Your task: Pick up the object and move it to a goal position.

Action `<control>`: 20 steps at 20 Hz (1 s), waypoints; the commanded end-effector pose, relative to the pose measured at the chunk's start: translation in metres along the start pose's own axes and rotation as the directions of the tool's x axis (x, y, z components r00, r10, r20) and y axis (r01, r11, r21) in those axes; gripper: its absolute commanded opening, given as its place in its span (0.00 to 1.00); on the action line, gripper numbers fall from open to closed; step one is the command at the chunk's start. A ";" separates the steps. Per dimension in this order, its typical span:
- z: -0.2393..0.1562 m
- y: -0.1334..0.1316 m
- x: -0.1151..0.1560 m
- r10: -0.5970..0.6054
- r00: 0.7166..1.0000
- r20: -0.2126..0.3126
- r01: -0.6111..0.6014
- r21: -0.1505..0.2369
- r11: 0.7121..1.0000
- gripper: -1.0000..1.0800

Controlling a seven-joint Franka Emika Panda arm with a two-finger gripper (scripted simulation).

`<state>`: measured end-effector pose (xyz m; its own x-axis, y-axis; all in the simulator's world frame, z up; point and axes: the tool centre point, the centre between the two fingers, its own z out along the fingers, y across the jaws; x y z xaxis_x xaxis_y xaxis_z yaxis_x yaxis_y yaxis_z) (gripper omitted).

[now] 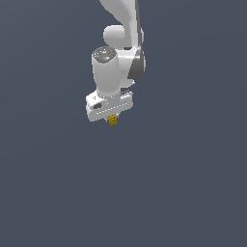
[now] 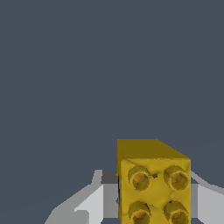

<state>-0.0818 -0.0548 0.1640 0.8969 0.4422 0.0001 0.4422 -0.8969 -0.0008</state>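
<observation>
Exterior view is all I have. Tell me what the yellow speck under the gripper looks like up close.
Observer: In the wrist view it is a mustard-yellow studded block, four round studs on the face toward the camera.
Operator: Report where the fingers sit.
Observer: The gripper has a grey finger on one side of the block and another on the opposite side, close against it.
Operator: Say what lies beyond the block.
Observer: Only plain dark grey-blue background; no goal marker shows in the wrist view.
</observation>
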 end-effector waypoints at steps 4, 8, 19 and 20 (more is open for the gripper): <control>-0.056 0.029 -0.030 0.000 1.000 -0.002 0.000 0.002 1.000 0.00; -0.092 0.048 -0.050 0.000 1.000 -0.002 0.000 0.002 1.000 0.00; -0.163 0.088 -0.086 0.000 1.000 -0.001 0.000 0.000 1.000 0.00; -0.166 0.090 -0.087 0.000 1.000 -0.001 0.000 0.000 1.000 0.00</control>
<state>-0.1189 -0.1697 0.3236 0.8975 0.4411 0.0015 0.4411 -0.8975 -0.0006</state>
